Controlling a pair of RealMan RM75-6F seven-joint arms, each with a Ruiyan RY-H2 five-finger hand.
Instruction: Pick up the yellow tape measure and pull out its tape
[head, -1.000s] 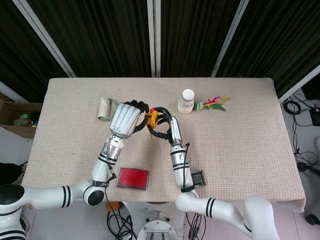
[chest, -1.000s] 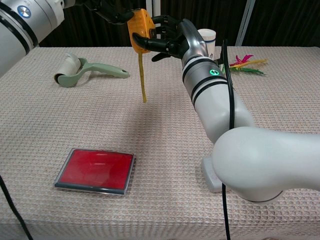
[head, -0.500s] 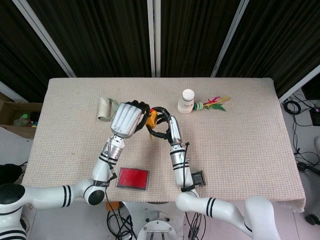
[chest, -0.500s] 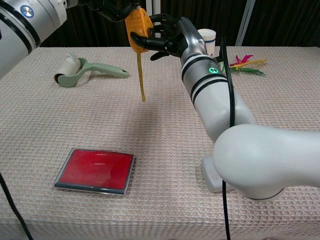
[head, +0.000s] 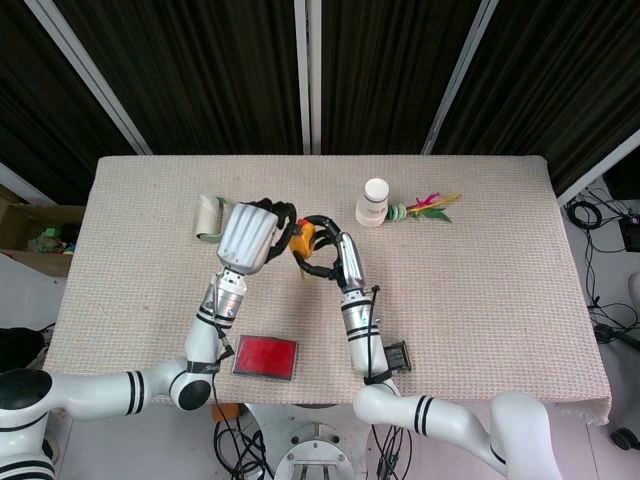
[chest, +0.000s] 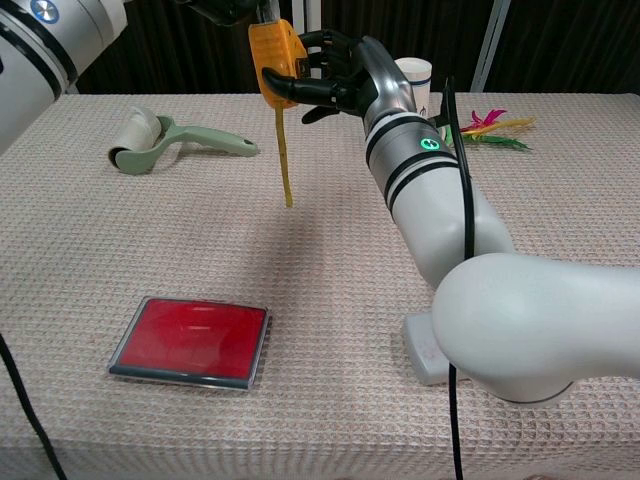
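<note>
Yellow tape measure (chest: 275, 62) is hanging in the air above the far middle of the table (chest: 560, 230), well clear of the cloth. Right hand (chest: 335, 75) is gripping the case from the right, dark fingers (chest: 300, 88) wrapping round its front and lower edge, so the case is sitting between fingers and palm. In the head view the case (head: 303, 238) is showing only as a small yellow-orange patch between the two hands, right hand (head: 335, 255) just below and right of it.

Left hand (head: 250, 235) is sitting directly left of the case, back of the hand toward the camera, fingers curling in toward it. Cannot tell whether those fingers are touching the case or gripping anything; in the chest view only dark fingertips (chest: 225, 10) are showing at the top edge, just above the case.

Wrist strap is hanging straight down out of the case's underside as a narrow yellow strip, free end dangling above the cloth, not reaching it.

Also on the table: lint roller (chest: 165, 140) at far left, white bottle behind the right forearm, feathered toy (chest: 490, 130) at far right, red tray (chest: 190, 340) near the front edge
</note>
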